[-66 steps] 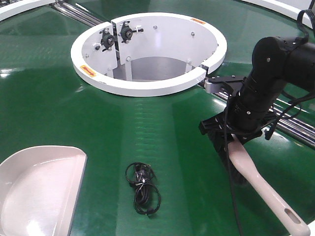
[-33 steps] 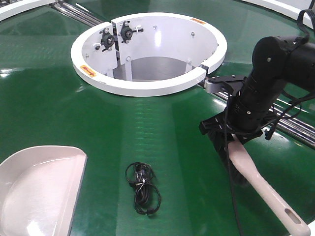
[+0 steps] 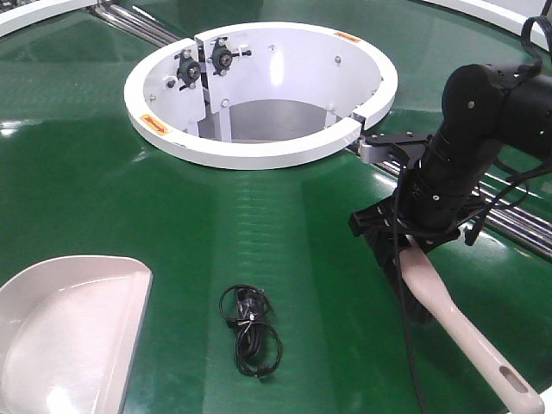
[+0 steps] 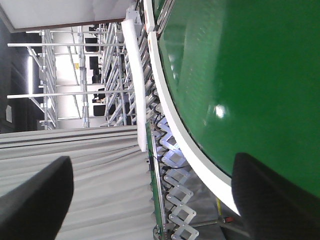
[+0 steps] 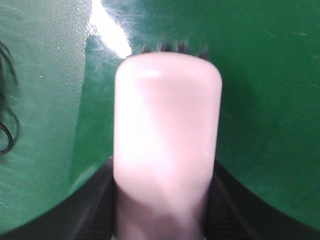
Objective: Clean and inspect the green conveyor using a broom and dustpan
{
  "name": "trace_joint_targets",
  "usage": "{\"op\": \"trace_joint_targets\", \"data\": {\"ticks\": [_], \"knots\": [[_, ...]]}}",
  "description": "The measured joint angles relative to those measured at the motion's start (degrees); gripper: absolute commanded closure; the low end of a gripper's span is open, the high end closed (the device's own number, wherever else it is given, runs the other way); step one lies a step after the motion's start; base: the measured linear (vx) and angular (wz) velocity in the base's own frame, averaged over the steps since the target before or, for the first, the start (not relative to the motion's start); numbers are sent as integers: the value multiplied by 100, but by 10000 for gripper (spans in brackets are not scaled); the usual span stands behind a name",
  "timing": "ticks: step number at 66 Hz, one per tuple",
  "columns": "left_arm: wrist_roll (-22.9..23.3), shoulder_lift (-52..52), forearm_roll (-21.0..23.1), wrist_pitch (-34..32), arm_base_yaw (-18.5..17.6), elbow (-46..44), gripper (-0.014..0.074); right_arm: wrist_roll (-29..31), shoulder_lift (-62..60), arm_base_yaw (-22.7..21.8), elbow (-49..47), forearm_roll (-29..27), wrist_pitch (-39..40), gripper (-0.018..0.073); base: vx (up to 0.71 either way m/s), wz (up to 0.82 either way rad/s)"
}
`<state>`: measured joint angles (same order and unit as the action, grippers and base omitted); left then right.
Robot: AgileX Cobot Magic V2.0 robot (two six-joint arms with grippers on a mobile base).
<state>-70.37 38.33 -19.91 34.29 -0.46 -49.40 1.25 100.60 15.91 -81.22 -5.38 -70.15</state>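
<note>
The right hand grips the broom, bristles down on the green conveyor, to sweep the black cord toward the dustpan at eight o'clock; the left hand is open.

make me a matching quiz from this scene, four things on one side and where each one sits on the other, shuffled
Things
1. broom
2. dustpan
3. black cable
4. white ring hub

Places
a. lower left corner of the front view
b. clamped in the right gripper
c. far side, top centre
d. coiled loose on the green conveyor, near the front middle

Pairs: 1-b, 2-a, 3-d, 4-c
</note>
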Motion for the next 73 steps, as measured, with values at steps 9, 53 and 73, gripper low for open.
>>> {"op": "trace_joint_targets", "data": {"ticks": [9,53,73], "knots": [[0,0,-8,83,0,0,6,0,0,0,0,0,0,565,0,0],[0,2803,-156,3622,0,-1017,6,0,0,0,0,-15,-5,565,0,0],[-10,4004,-356,3629,30,-1203,6,0,0,0,0,-15,-5,565,0,0]]}}
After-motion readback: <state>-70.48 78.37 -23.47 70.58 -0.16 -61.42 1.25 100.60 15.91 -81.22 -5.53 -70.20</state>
